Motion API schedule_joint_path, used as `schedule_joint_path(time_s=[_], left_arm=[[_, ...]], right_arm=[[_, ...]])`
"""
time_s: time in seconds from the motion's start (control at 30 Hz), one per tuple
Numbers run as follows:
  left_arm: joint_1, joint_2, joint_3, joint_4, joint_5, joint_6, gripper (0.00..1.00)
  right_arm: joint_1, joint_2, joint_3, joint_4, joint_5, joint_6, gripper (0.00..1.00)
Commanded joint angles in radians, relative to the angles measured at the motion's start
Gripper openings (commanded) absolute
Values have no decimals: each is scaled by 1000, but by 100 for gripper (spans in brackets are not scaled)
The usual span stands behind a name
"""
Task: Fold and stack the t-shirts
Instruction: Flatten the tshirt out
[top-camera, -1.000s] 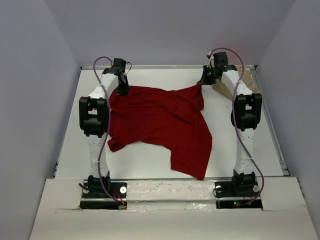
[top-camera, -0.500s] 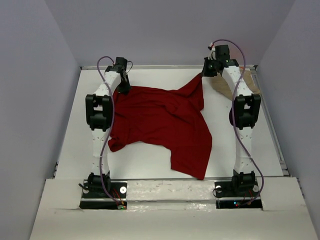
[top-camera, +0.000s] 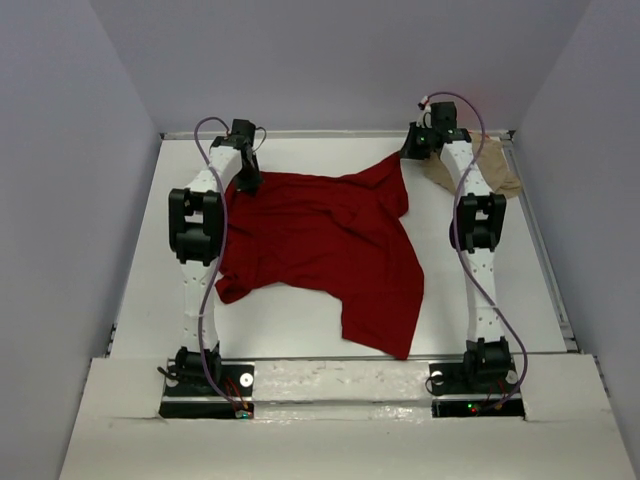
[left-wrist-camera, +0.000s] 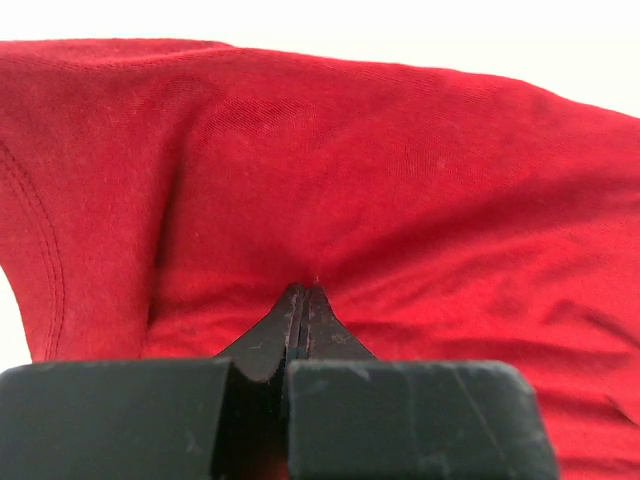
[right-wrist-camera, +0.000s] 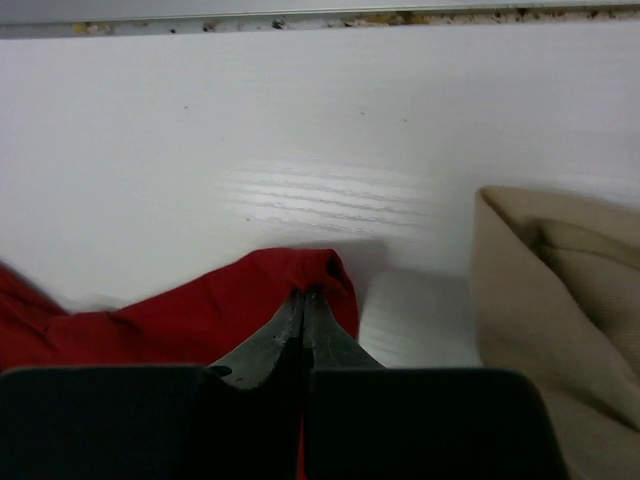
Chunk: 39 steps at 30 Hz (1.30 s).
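Note:
A large dark red t-shirt (top-camera: 320, 245) lies rumpled and spread across the middle of the white table (top-camera: 290, 320). My left gripper (top-camera: 246, 182) is shut on its far left corner; the left wrist view shows the closed tips (left-wrist-camera: 303, 292) pinching red cloth (left-wrist-camera: 400, 180). My right gripper (top-camera: 408, 152) is shut on the far right corner and holds it raised; the right wrist view shows the tips (right-wrist-camera: 303, 296) gripping a red fold (right-wrist-camera: 250, 305). A tan t-shirt (top-camera: 490, 168) lies at the far right, also in the right wrist view (right-wrist-camera: 560, 320). No orange fabric shows.
The table's back rim (top-camera: 340, 133) runs just behind both grippers. Grey walls stand on the left and right. The tan shirt lies just to the right of the right arm (top-camera: 478, 215).
My right gripper has moved farther back, pulling the red shirt's right corner into a raised peak. The left gripper has barely moved.

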Motion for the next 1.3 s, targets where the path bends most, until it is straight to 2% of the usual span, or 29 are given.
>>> schedule_joint_path(time_s=[0.0, 0.13, 0.17, 0.2, 0.23, 0.3, 0.33, 0.43, 0.57, 0.63, 0.7, 0.73, 0.77, 0.8, 0.83, 0.87, 1.0, 1.07, 1.27], left_arm=[[-22, -108, 7, -7, 14, 16, 0], [-42, -111, 21, -17, 5, 19, 0], [-45, -111, 23, -17, 5, 20, 0], [-51, -111, 21, -17, 5, 22, 0], [-54, -113, 21, -17, 5, 22, 0], [-57, -114, 17, -16, 3, 23, 0], [-65, -120, 9, -10, -1, 23, 0], [-70, -123, -2, -4, -12, 26, 0], [-76, -137, -12, 7, -20, 23, 0], [-83, -160, -29, 15, -34, 23, 0], [-86, -192, -60, 27, -38, 19, 0], [-86, -203, -72, 35, -29, 16, 0], [-91, -221, -97, 39, -28, 17, 0], [-93, -231, -106, 39, -28, 17, 0], [-94, -238, -120, 39, -28, 16, 0], [-97, -251, -141, 47, -17, 16, 0], [-100, -306, -265, 90, 15, 8, 0], [-99, -297, -272, 81, 2, 9, 0], [-86, -254, -250, 69, 91, 5, 0]], right_arm=[[-35, 12, 3, 26, -58, 46, 0], [-36, 12, -8, 8, -62, 24, 0], [-36, 7, -18, 8, -62, 17, 9], [-36, 3, -23, 8, -65, 9, 52], [-36, 0, -28, 6, -63, -12, 70], [-36, -20, -38, 8, -42, -32, 95], [-36, -40, -43, 9, -19, -58, 100], [-36, -78, -41, 18, 6, -69, 100], [-36, -186, -76, 28, 30, -74, 100], [-8, -274, -157, 23, 52, -65, 98], [26, -385, -246, 23, 92, -54, 78], [41, -422, -350, 37, 96, -60, 64], [78, -460, -407, 51, 110, -65, 29], [98, -499, -466, 69, 127, -65, 6], [113, -532, -521, 89, 139, -59, 0], [127, -587, -619, 95, 136, -50, 0], [164, -671, -840, 124, 8, -11, 0], [173, -712, -949, 182, -29, -2, 0], [173, -726, -997, 219, -86, 30, 0]])
